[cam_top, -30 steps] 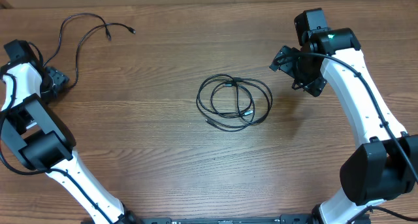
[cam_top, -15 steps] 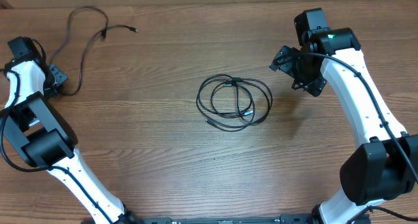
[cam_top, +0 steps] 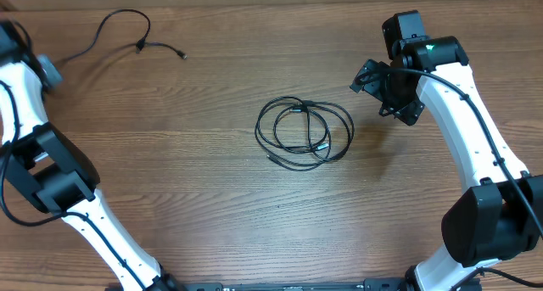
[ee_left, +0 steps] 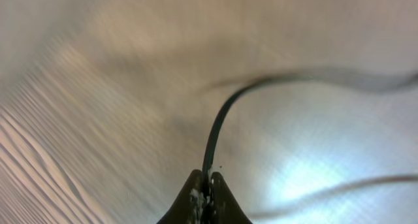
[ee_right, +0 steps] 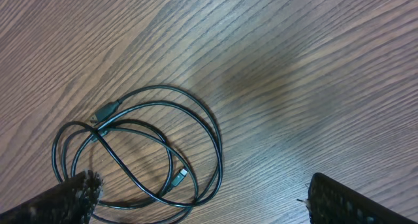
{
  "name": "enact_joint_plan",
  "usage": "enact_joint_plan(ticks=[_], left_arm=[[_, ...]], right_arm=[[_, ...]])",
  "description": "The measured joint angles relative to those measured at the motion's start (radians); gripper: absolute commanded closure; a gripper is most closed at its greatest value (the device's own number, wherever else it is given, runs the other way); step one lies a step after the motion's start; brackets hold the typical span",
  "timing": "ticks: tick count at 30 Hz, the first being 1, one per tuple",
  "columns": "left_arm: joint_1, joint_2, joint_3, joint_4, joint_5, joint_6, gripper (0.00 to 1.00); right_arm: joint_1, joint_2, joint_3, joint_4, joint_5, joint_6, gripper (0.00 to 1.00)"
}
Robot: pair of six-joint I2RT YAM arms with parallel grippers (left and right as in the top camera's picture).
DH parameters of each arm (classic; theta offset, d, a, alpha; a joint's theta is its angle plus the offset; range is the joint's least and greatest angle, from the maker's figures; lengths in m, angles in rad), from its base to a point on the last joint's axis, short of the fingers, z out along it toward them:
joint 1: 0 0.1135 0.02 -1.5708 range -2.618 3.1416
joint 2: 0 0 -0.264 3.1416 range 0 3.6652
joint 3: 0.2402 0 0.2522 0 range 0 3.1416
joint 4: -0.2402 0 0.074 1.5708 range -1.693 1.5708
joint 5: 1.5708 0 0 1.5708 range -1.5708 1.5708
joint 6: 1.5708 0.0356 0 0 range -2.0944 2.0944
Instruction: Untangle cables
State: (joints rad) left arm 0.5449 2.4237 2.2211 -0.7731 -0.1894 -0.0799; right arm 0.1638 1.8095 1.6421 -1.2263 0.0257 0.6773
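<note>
A black cable lies coiled in overlapping loops at the table's middle. In the right wrist view the same coil shows two plug ends inside it. My right gripper hangs just right of the coil, and it is open, with nothing between its fingers. A second loose black cable trails across the far left of the table toward the left arm at the frame's edge. My left gripper is shut on that cable, which rises from between the fingertips; this view is blurred.
The wooden table carries only the two cables. The loose cable's free plug end lies at the back left. Both arms' white links rise from the front corners.
My left gripper has shut on the loose cable and pulled it toward the far left corner, while its free end stayed near the back left. The coil and the right arm have not moved.
</note>
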Motion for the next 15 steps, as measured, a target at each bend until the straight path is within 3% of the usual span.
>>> enact_joint_plan(ticks=[2, 3, 4, 7, 9, 15], left_arm=[[0.000, -0.004, 0.080, 0.006, 0.000, -0.034, 0.95], [0.000, -0.004, 0.118, 0.013, 0.006, -0.057, 0.58], [0.000, -0.008, 0.155, 0.031, 0.025, -0.093, 0.35], [0.001, -0.017, 0.177, 0.059, 0.141, -0.138, 0.09], [0.000, -0.017, 0.177, 0.049, 0.215, -0.157, 0.00], [-0.040, 0.003, 0.177, -0.108, 0.336, -0.183, 0.00]], right_arm=[[0.000, 0.000, 0.000, 0.000, 0.000, -0.001, 0.00], [0.000, 0.000, 0.000, 0.000, 0.000, 0.000, 0.00], [0.000, 0.000, 0.000, 0.000, 0.000, -0.001, 0.00], [0.000, 0.000, 0.000, 0.000, 0.000, 0.000, 0.00], [0.000, 0.000, 0.000, 0.000, 0.000, 0.000, 0.00], [0.000, 0.000, 0.000, 0.000, 0.000, 0.000, 0.00]])
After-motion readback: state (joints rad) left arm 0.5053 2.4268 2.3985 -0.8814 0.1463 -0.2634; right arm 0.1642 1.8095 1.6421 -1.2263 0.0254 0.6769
